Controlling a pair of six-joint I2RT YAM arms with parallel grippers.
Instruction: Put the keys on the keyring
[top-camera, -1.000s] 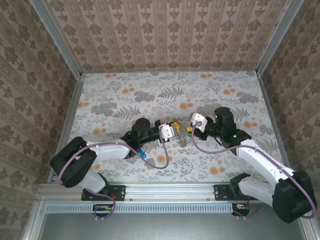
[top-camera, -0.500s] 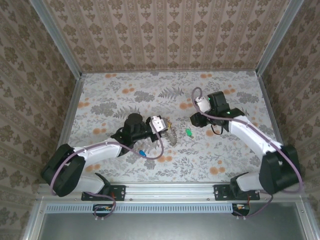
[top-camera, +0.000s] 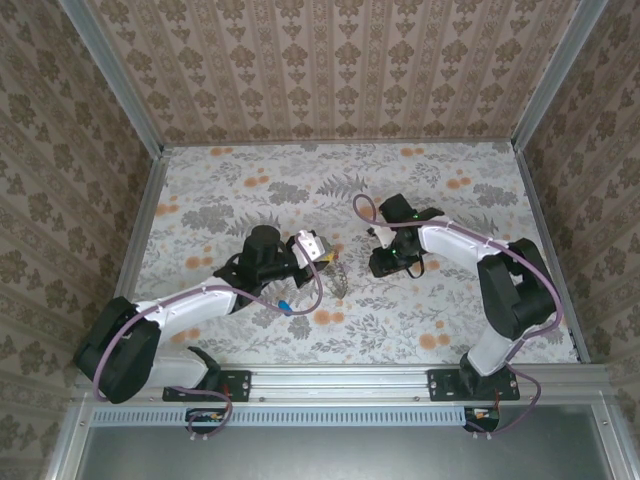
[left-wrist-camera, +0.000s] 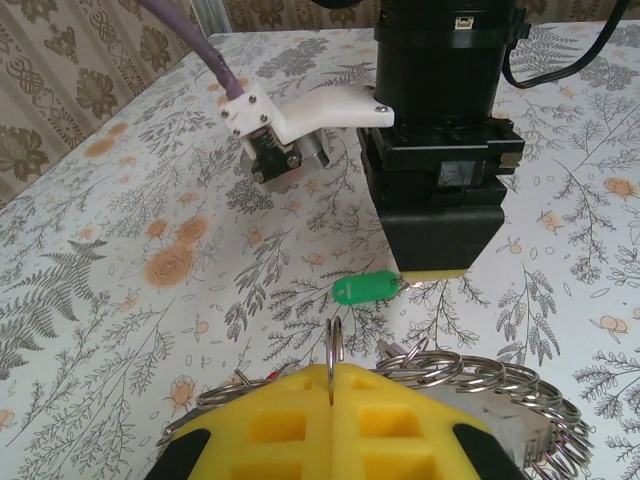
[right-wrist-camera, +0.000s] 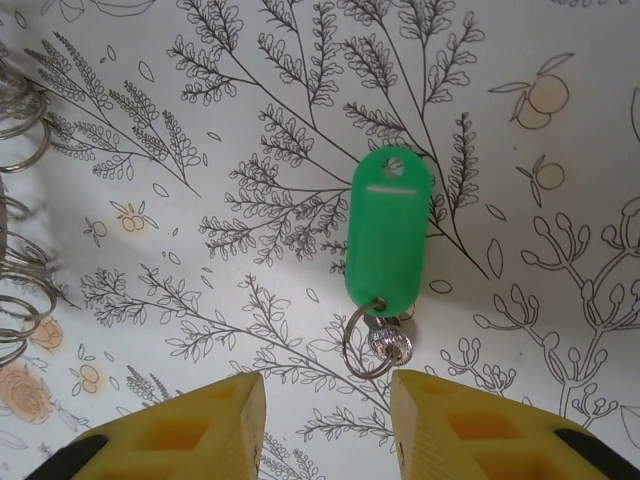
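Hovering just above the green key (right-wrist-camera: 388, 232), your right fingers (right-wrist-camera: 215, 425) stand apart at the bottom of the right wrist frame. The gap between them sits just below the key's small ring end, poised, I judge, to close on it. The key lies flat on the surface (right-wrist-camera: 150, 300), mid-frame. Your left fingers (left-wrist-camera: 330, 400) are pressed together on the keyring (left-wrist-camera: 335, 340), holding it upright and edge-on toward that key, likely so it can be threaded on. A blue key (top-camera: 285, 307) lies lower left of centre in the top view.
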